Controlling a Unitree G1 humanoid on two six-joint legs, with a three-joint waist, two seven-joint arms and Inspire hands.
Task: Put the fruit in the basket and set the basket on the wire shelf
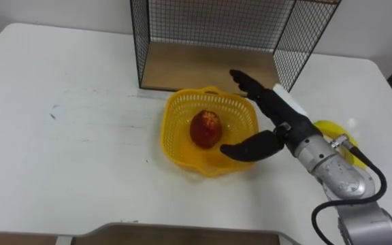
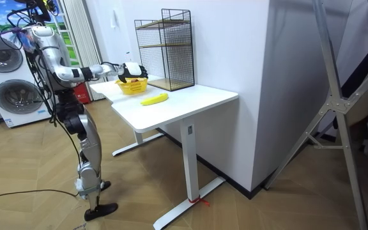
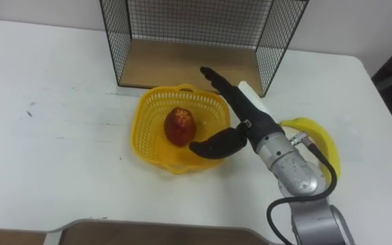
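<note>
A yellow plastic basket (image 1: pixel 175 129) (image 3: pixel 145 126) stands on the white table (image 1: pixel 67 136), just in front of the wire shelf (image 1: pixel 209 34) (image 3: pixel 182 30). A red-orange fruit (image 1: pixel 205 128) (image 3: pixel 180 125) lies inside the basket. My right hand (image 1: pixel 271 119) (image 3: pixel 240 122) is open over the basket's right rim, fingers straight toward the shelf, thumb reaching over the rim near the fruit. A yellow banana (image 1: pixel 332 129) (image 3: pixel 313 133) lies on the table to the right, partly hidden behind my right forearm. In the room view I stand at the table's long side with the basket (image 2: pixel 131 86) and banana (image 2: pixel 153 99) before me.
The shelf's wooden bottom board (image 1: pixel 203 68) is bare behind the basket. The table's left half (image 3: pixel 46 122) carries nothing. A dark edge (image 1: pixel 182 235) runs along the bottom of the view. Washing machines (image 2: pixel 5 83) stand behind me in the room view.
</note>
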